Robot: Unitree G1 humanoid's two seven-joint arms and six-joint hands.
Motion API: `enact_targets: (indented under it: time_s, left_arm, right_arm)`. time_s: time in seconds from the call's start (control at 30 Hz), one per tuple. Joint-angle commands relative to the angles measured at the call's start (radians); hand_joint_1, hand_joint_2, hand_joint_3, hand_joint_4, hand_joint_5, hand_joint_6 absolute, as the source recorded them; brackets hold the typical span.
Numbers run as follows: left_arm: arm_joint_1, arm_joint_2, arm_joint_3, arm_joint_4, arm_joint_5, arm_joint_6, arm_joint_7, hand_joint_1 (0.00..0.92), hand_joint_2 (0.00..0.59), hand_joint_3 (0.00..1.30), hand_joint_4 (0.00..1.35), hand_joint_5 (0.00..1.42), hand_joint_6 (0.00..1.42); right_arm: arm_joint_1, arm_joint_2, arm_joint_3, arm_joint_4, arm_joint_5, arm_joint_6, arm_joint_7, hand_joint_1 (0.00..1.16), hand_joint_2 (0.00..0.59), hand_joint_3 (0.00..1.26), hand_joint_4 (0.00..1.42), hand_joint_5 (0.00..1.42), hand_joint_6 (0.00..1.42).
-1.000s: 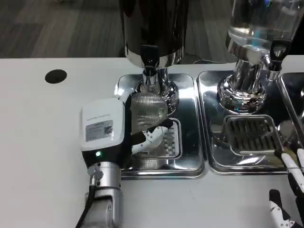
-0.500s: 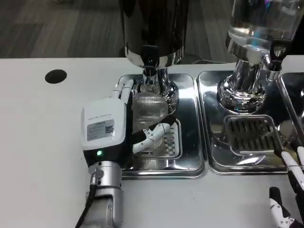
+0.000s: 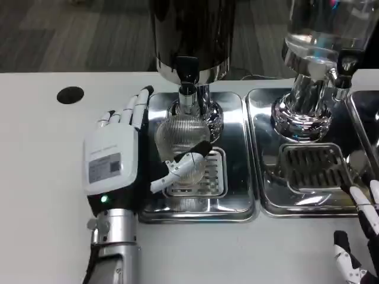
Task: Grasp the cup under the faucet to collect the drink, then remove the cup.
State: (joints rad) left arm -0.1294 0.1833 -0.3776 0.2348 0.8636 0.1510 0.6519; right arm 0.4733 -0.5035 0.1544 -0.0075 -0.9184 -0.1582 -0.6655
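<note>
Your ribbed clear cup (image 3: 180,137) is standing on the slotted drain grate (image 3: 204,177) of the left steel drip tray (image 3: 237,195), right under the black-handled faucet (image 3: 187,74) of the dark drink dispenser (image 3: 192,29). Your left hand (image 3: 118,157) is sitting just to the cup's left with its fingers (image 3: 137,106) stretched out straight along the cup's far-left side, and its thumb (image 3: 177,165) is reaching across the front of the cup, low down; the hand is spread wide and is not closing on the cup, though you cannot tell whether the thumb is touching the ribbed wall. To the right, a second steel drip tray (image 3: 260,118) is carrying the chrome base (image 3: 302,115) of a clear-tank dispenser (image 3: 328,26), whose own black tap (image 3: 343,68) is pointing to the right. Your right hand (image 3: 358,248) is showing at the lower right corner of the white counter (image 3: 47,195), with only a few fingertips in frame, so you cannot tell how it is set. A dark round hole (image 3: 70,95) is sitting in the counter, well to the left of the trays.
</note>
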Motion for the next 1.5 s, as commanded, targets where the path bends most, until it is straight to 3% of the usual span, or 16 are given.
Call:
enact_targets:
  time_s: [0.03, 0.27, 0.4, 0.53, 0.83, 1.17, 1.5]
  left_arm:
    - [0.033, 0.023, 0.020, -0.054, -0.006, -0.049, 0.029, 0.000, 0.018, 0.15, 0.04, 0.23, 0.19]
    - [0.084, 0.061, 0.055, -0.220, 0.007, -0.117, 0.014, 0.000, 0.014, 0.18, 0.07, 0.24, 0.18]
    - [0.070, 0.082, 0.052, -0.372, 0.049, -0.089, -0.115, 0.000, 0.021, 0.22, 0.06, 0.17, 0.14]
    - [0.049, 0.073, 0.051, -0.431, 0.079, -0.058, -0.212, 0.000, 0.024, 0.22, 0.06, 0.16, 0.13]
    - [-0.009, 0.034, 0.035, -0.407, 0.104, -0.005, -0.342, 0.000, 0.030, 0.22, 0.03, 0.16, 0.14]
    - [-0.009, 0.024, 0.036, -0.392, 0.099, -0.005, -0.352, 0.000, 0.045, 0.28, 0.12, 0.27, 0.21]
    - [0.030, 0.027, 0.047, -0.398, 0.082, -0.030, -0.325, 0.000, 0.058, 0.43, 0.27, 0.42, 0.34]
  right_arm:
    - [0.006, -0.004, -0.012, -0.012, -0.012, 0.001, -0.011, 0.07, 0.461, 0.13, 0.00, 0.00, 0.03]
    - [0.002, 0.004, -0.005, 0.012, -0.008, -0.016, -0.023, 0.00, 0.454, 0.13, 0.00, 0.00, 0.03]
    - [-0.002, 0.009, -0.003, 0.015, -0.005, -0.028, -0.032, 0.00, 0.467, 0.14, 0.00, 0.00, 0.03]
    - [0.002, 0.013, -0.006, 0.014, -0.003, -0.033, -0.035, 0.00, 0.474, 0.15, 0.00, 0.00, 0.02]
    - [0.024, 0.021, -0.013, 0.022, 0.015, -0.045, -0.053, 0.01, 0.481, 0.16, 0.00, 0.00, 0.02]
    - [0.030, 0.023, -0.018, 0.012, 0.014, -0.044, -0.047, 0.01, 0.482, 0.16, 0.00, 0.00, 0.02]
    - [0.022, 0.029, -0.012, 0.015, 0.009, -0.042, -0.039, 0.03, 0.494, 0.16, 0.00, 0.00, 0.03]
